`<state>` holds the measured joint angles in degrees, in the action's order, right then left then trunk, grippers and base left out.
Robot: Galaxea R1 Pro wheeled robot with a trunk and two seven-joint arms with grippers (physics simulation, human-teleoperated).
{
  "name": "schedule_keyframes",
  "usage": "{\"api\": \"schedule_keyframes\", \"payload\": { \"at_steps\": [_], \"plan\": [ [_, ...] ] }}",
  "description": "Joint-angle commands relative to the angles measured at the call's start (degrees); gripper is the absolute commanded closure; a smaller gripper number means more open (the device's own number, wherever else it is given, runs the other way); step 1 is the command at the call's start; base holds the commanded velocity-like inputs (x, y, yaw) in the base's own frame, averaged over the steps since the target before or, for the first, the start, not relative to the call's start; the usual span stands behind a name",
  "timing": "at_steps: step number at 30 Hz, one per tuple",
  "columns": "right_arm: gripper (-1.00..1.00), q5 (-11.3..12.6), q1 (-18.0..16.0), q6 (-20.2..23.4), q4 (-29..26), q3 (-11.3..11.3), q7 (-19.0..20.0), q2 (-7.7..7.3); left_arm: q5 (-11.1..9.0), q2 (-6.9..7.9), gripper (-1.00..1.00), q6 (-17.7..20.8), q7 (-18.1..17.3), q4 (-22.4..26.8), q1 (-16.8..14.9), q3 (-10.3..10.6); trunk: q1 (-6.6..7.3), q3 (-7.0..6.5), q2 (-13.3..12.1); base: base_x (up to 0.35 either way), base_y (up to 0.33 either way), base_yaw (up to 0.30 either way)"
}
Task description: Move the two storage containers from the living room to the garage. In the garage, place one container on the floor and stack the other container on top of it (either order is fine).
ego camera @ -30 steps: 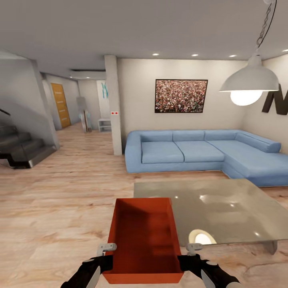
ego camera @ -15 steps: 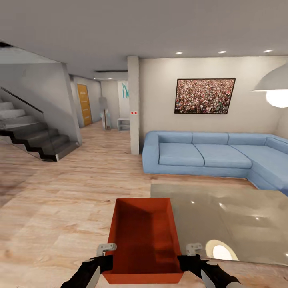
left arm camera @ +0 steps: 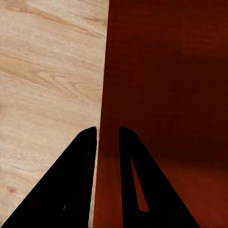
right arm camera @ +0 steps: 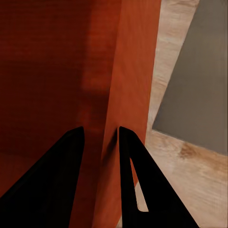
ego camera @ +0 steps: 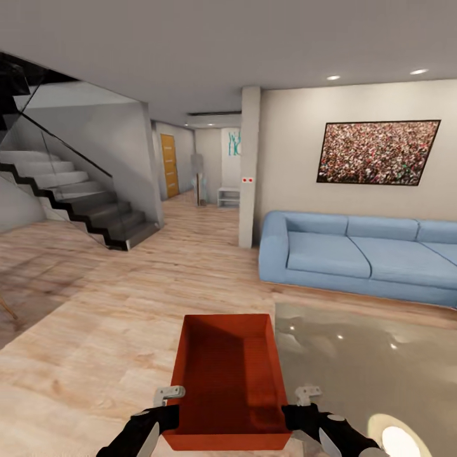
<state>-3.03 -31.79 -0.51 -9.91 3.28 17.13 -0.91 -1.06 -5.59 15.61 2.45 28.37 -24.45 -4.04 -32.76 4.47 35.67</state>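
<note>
I carry one orange-red storage container (ego camera: 228, 374), an open bin, in front of me above the light wood-plank floor of the living room. My left gripper (ego camera: 172, 412) is shut on its left wall; the left wrist view shows that wall (left arm camera: 156, 85) pinched between the black fingers (left arm camera: 83, 161). On the opposite side my right gripper (ego camera: 293, 412) is shut on the right wall, seen edge-on in the right wrist view (right arm camera: 128, 80). The bin is empty inside.
A grey glass coffee table (ego camera: 374, 362) lies low at the right. Behind it stands a blue sofa (ego camera: 355, 257) under a wall picture (ego camera: 377, 152). A pillar (ego camera: 249, 165), a corridor with an orange door (ego camera: 169, 165) and dark stairs (ego camera: 82, 203) are ahead left.
The whole view has swung left: sofa, table and picture slid right, the pendant lamp left the picture, and the stairs came further in. The container and both grippers hold the same place.
</note>
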Motion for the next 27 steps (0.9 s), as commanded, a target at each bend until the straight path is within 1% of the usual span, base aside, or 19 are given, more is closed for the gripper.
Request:
{"api": "schedule_keyframes", "payload": {
  "at_steps": [1, 11, 27],
  "plan": [
    [1.00, -0.9, 0.0, 0.0, 0.1, -0.6, 0.2, -0.05, 1.3, 0.49, 1.00, 0.4, 0.7, 0.3, -0.1, -0.6, -0.04, 0.10, 0.1, 0.264, 0.186, 0.298],
    [1.00, -0.9, 0.0, 0.0, 0.1, -0.6, 0.2, -0.05, 1.4, 0.71, 1.00, 0.4, 0.7, 0.3, -0.1, -0.6, -0.04, 0.10, 0.1, 0.280, 0.149, 0.298],
    [1.00, -0.9, 0.0, 0.0, 0.1, -0.6, 0.2, -0.05, 1.4, 0.93, 1.00, 0.4, 0.7, 0.3, -0.1, -0.6, -0.04, 0.10, 0.1, 0.306, 0.086, 0.298]
  ]
}}
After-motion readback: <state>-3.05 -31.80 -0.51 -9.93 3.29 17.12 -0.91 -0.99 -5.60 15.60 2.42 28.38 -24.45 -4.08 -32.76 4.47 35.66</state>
